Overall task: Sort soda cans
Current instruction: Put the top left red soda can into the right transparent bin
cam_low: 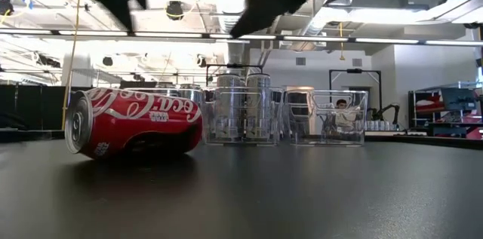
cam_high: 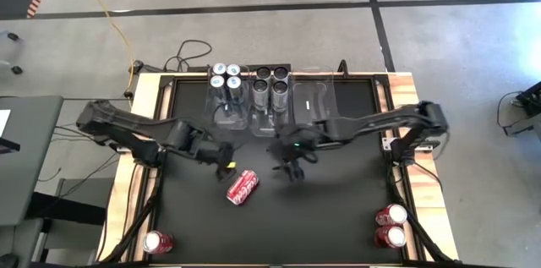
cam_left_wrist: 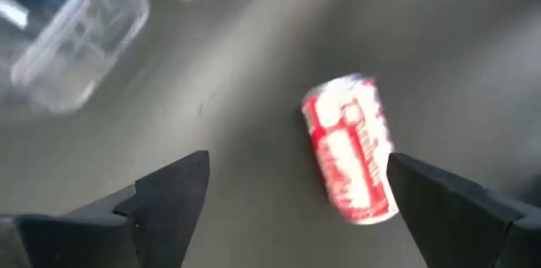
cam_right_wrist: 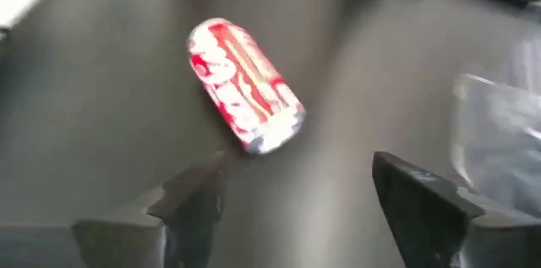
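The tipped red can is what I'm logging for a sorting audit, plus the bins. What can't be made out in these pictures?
- Tipped red can: label blurred in both wrist views.
- Right bin: contents unclear in the high view because of glare; in the low view only clear walls show.
- Left tool and right tool: cut off by the top edge in the low view.
- Corner red cans: absent from the low and wrist views.
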